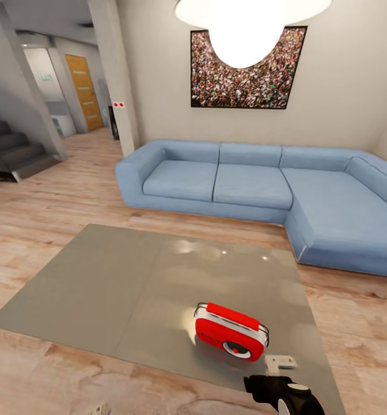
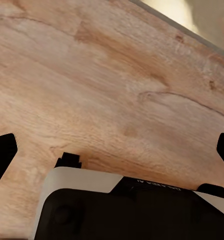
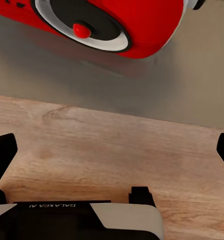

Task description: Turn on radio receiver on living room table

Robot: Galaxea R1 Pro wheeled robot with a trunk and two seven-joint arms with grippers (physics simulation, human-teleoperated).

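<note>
Radio receiver (image 1: 231,332): set near the table's (image 1: 101,288) near edge, toward its right corner, long axis along that edge | right gripper (image 3: 112,150): spread wide, nothing held, just short of the dial (image 3: 82,31) | right arm judged nearer.

The table (image 1: 101,288) carries the radio receiver (image 1: 231,332).

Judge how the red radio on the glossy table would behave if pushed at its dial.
The radio receiver looks rigid, so it should not flex. It stands upright on its base, so a push might tip it. The table is glossy, so it could slide instead.
</note>
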